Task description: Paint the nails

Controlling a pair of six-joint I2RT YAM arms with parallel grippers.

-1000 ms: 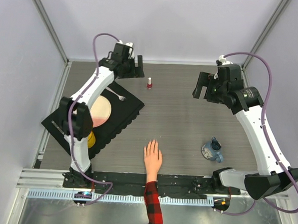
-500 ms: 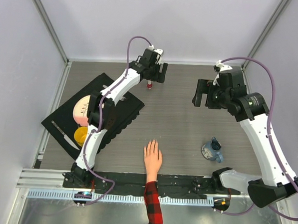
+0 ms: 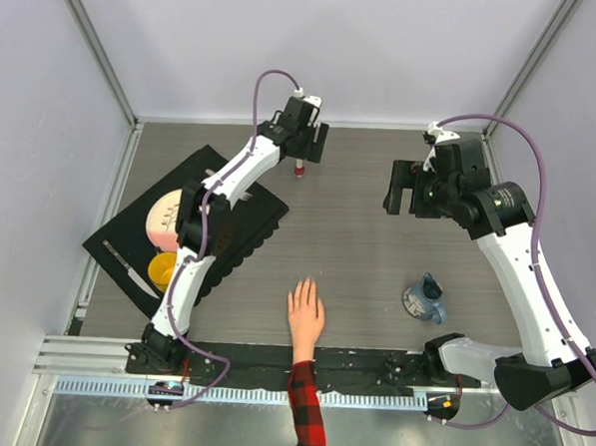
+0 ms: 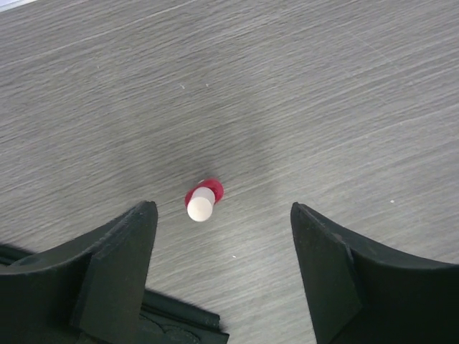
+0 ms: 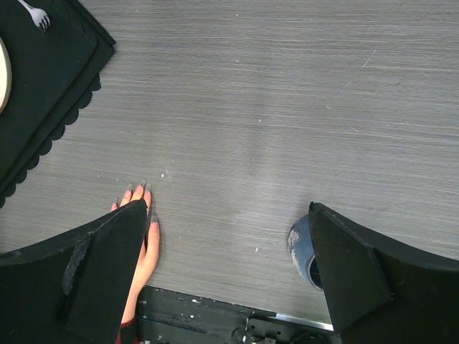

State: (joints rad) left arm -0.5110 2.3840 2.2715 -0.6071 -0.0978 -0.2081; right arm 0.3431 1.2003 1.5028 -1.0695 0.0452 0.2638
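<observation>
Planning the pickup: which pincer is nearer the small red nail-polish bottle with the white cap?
Left. The left pincer hovers directly over the small red white-capped bottle, open; the right pincer hangs well off to its right.

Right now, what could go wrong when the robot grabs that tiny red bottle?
The polish bottle stands small and upright, off-centre between the fingers of the open left gripper. One finger might touch first and tip it over. Also, the nails lie far across the table, so a loose grip could drop it on the way.
</observation>
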